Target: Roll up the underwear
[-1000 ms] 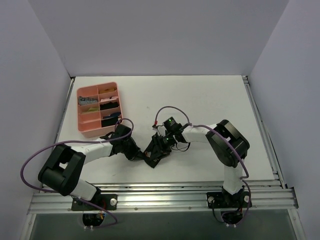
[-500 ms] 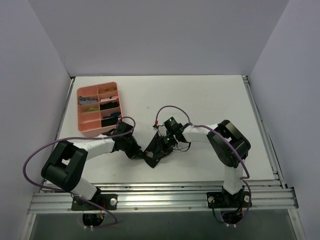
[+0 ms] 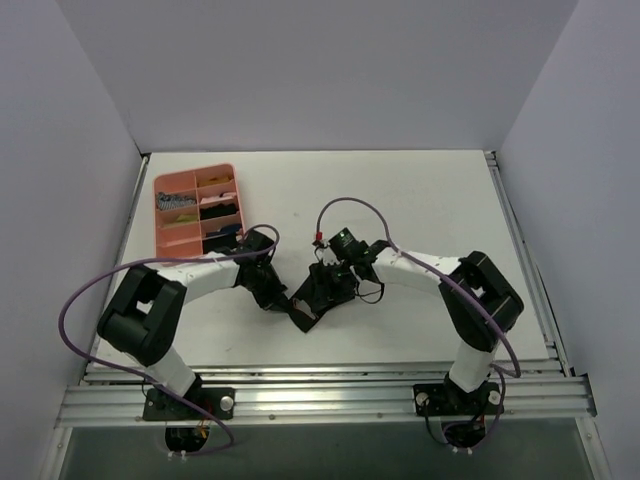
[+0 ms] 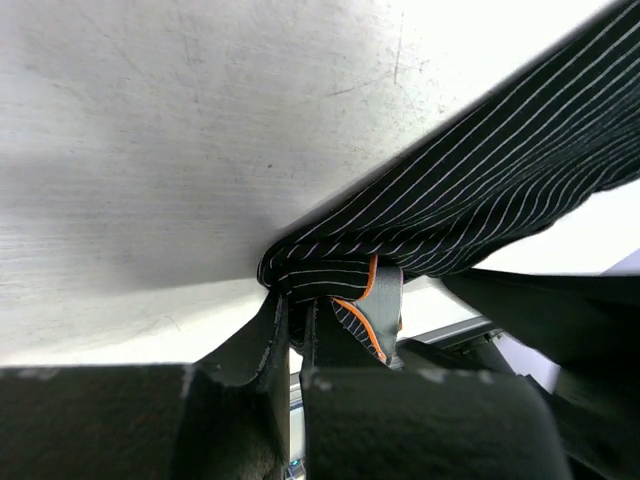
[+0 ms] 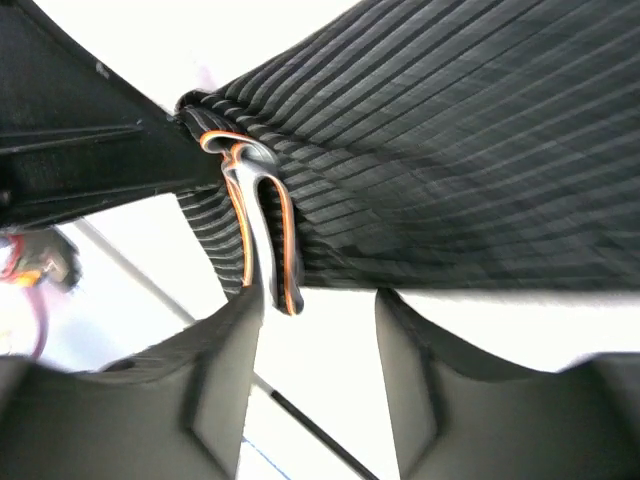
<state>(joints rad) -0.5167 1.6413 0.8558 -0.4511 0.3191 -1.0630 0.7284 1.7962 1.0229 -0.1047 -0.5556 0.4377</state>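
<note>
**Soft striped cloth, pinched at the band**

Clamps the left hand [image 4: 295,335] shut on a bunched corner of the underwear [image 4: 480,180], at the orange-edged band [image 4: 375,300]. Spreads the jaws of the right hand [image 5: 320,335] beside that band, gripping nothing. Probably handles light, limp, saggy; best taken at the firmer band. Looks black, finely pale-striped; sits between both hands, near the middle of the surface [image 3: 430,190].

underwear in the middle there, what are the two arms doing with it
Both arms meet over the striped black underwear near the front middle of the table. The left hand is pinched shut on a bunched corner by the orange-edged band. The right hand sits at the fabric's edge with its fingers apart, gripping nothing. The garment looks folded over but is not yet a tight roll. The pink tray stands off to the left.
</note>
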